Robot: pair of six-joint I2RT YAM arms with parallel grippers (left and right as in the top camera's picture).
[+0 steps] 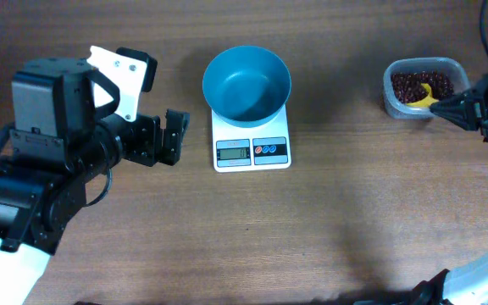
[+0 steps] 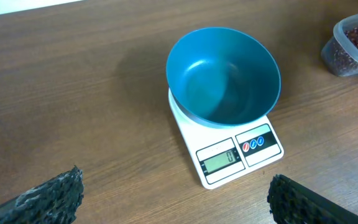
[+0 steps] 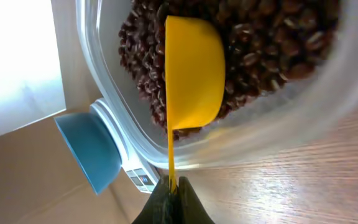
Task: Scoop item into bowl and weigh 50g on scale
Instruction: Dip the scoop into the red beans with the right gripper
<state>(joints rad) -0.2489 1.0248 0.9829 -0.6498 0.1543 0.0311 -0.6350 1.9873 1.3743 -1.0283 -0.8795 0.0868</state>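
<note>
Here the teal bowl (image 1: 246,83) stands upright on the platform of the white scale (image 1: 252,152), in the middle of the wooden table (image 1: 354,212). The bowl is wider than the platform and hides most of it. Only the front strip with the grey display and the three round buttons shows. The inside of the bowl is bare, and the display seems to read a single 0.

The beans (image 1: 409,85) all lie in the clear plastic tub (image 1: 392,97), which stands well apart from the scale, near the far right of the table. They form a dark reddish-brown heap.

The right gripper (image 3: 171,193) is closed on the thin handle of a yellow scoop (image 3: 194,68). Its two fingers are pressed against the handle from both sides. The cup of the scoop is inside the tub, down among the beans and close to the tub wall. From the right wrist view I cannot tell whether there are beans in the cup.

The left gripper (image 1: 174,135) is just to the left of the scale and points toward it. Its jaws are spread wide and hold nothing. In the left wrist view its black fingers (image 2: 55,196) stand at the two lower corners, with the bowl and the scale between them, farther away.
</note>
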